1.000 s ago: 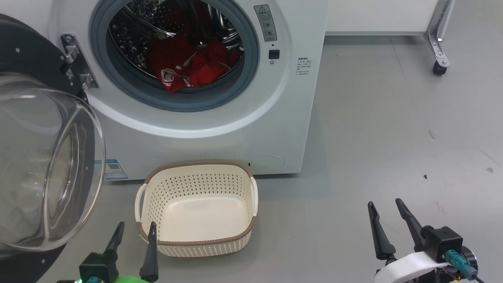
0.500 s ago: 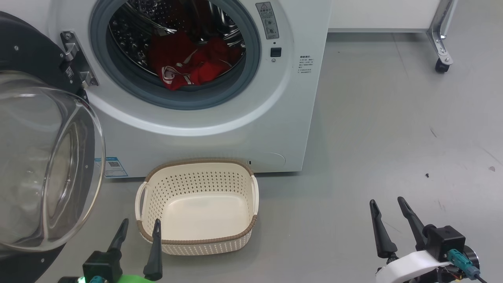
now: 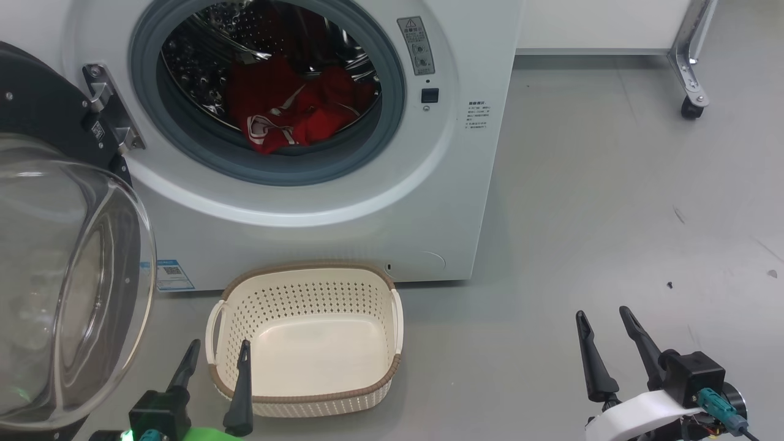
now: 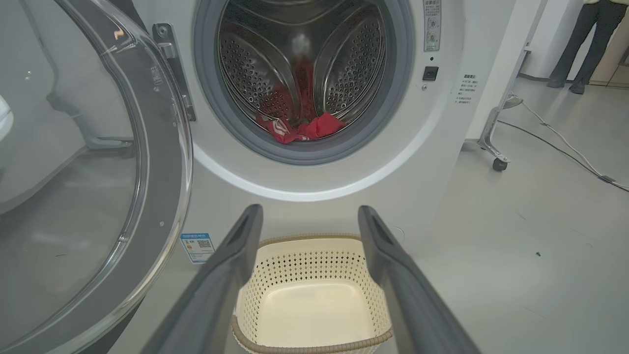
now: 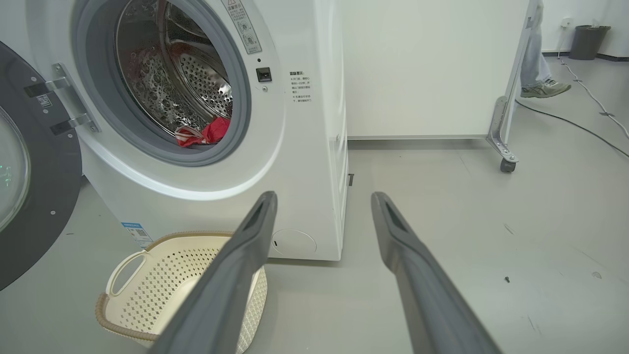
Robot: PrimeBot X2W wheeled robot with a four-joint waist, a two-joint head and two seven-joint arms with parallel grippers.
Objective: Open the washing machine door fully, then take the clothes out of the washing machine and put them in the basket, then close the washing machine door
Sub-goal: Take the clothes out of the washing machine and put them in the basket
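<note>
The head camera has shifted, sliding the washing machine and the basket down its view; the arms have risen. Left gripper and right gripper stand wide and empty, low over the floor. With the washing machine door swung open, the clothes lie crosswise at the drum's front lip, above and ahead of the nearer left gripper

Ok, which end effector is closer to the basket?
The left end effector, at the near corner of the basket; the right end effector sits well off over the floor.
</note>
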